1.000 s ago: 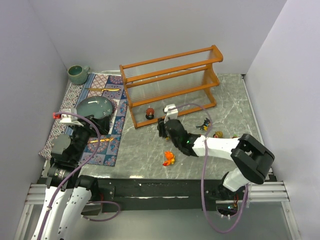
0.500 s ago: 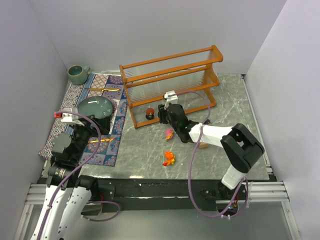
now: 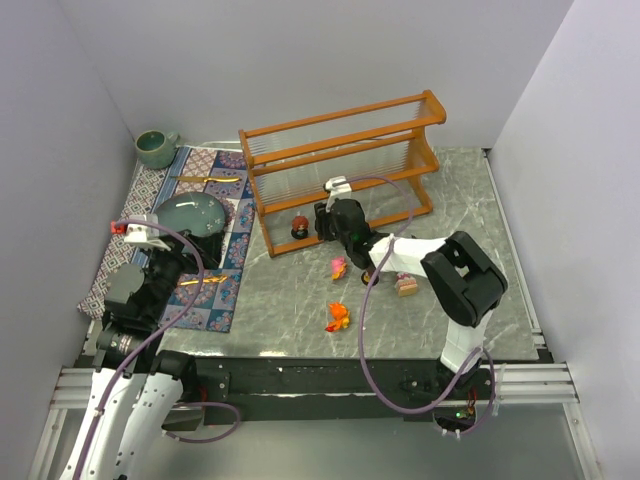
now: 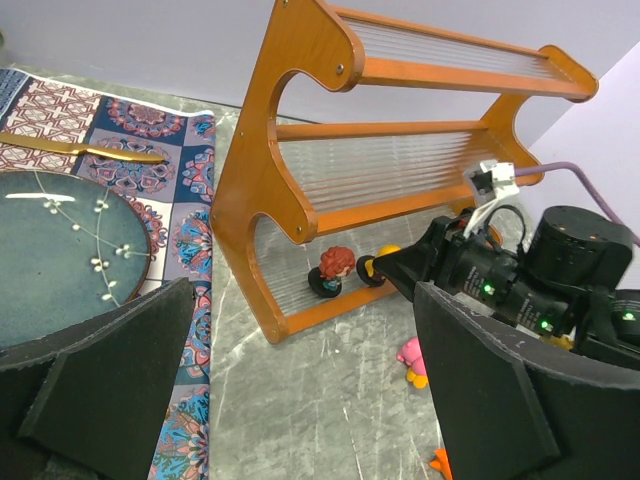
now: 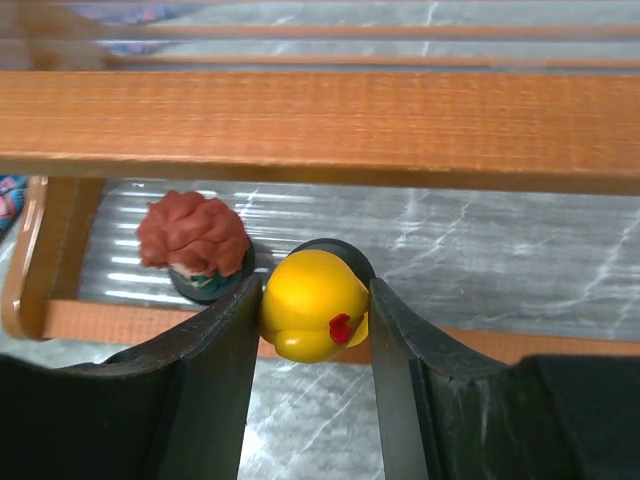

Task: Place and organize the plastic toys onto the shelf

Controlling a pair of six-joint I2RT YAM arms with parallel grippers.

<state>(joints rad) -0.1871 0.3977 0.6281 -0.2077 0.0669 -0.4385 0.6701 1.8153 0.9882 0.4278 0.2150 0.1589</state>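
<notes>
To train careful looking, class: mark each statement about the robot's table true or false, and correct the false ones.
1. The right gripper is shut on a yellow toy at the bottom tier of the shelf. True.
2. The red-haired toy stands on the shelf's top tier. False: it stands on the bottom tier, beside the yellow toy.
3. The left gripper holds the green cup. False: that gripper is open and empty, and the cup stands apart at the far left corner of the table.
4. An orange toy lies on the table, off the shelf. True.
</notes>
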